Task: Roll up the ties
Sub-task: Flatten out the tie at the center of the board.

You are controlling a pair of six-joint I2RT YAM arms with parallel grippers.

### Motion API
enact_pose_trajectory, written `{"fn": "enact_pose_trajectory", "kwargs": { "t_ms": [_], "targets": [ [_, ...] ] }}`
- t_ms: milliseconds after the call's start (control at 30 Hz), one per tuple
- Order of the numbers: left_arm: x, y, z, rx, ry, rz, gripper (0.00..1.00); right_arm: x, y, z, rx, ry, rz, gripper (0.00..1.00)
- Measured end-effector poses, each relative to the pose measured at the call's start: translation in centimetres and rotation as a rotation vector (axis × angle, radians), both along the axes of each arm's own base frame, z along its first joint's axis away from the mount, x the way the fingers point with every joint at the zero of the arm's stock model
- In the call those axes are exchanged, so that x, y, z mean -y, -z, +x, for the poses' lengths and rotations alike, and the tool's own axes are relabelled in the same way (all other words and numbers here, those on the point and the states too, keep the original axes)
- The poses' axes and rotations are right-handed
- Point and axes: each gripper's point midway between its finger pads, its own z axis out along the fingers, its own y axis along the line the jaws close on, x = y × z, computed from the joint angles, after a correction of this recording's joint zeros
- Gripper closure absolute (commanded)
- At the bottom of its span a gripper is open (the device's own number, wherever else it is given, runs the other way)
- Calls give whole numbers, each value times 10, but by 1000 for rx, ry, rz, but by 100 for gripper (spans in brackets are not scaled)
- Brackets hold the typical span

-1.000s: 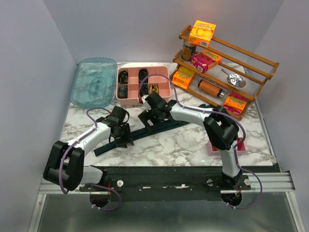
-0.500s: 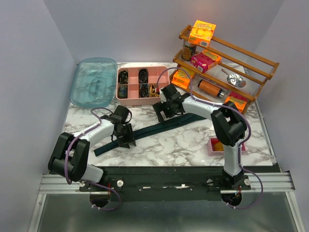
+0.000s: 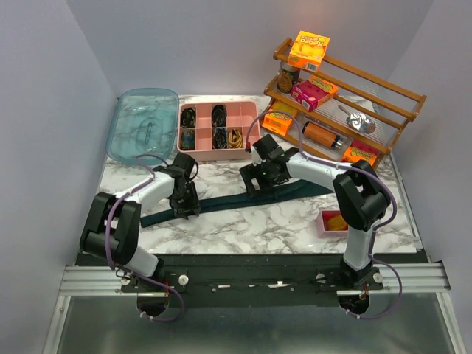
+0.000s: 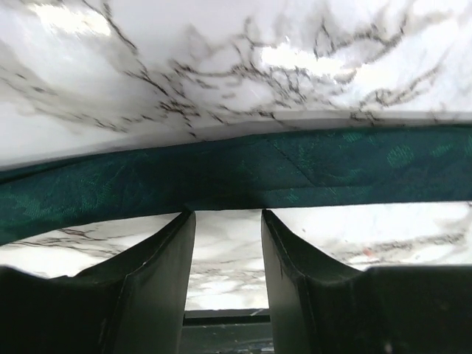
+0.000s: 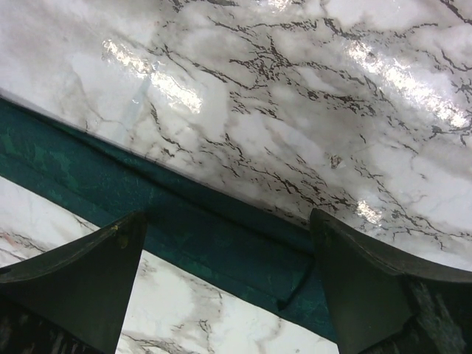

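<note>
One dark teal tie lies unrolled and flat across the marble table, narrow end at the left, wide end at the right. My left gripper stands over its narrow part. In the left wrist view the tie crosses the frame. The left gripper has its jaws part open, tips at the tie's near edge, bare marble between them. My right gripper hovers over the wider part. In the right wrist view the right gripper is wide open, straddling the tie with nothing gripped.
Behind the tie stands a pink divided box with dark coils and one mustard-yellow coil in its compartments. A teal lid lies at the back left. A wooden rack with boxes and cans fills the back right. A small pink tray sits front right.
The right gripper moved right over the tie. The tie's wide end now lies further right and the tie lies straighter. The left gripper stayed on the narrow part.
</note>
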Motion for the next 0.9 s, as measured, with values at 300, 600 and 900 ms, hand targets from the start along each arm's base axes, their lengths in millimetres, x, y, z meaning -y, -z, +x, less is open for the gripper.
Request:
{"fn": "enact_pose_trajectory", "kwargs": {
  "t_ms": [300,600,900],
  "targets": [
    [-15,3,13,-16,51,111,45,2,-2,-7,-49,53,-6,0],
    [-9,-5,21,52,125,94,41,49,-43,12,8,288,31,1],
    [36,-49,56,310,202,-97,37,152,-58,25,81,646,46,2]
  ]
}}
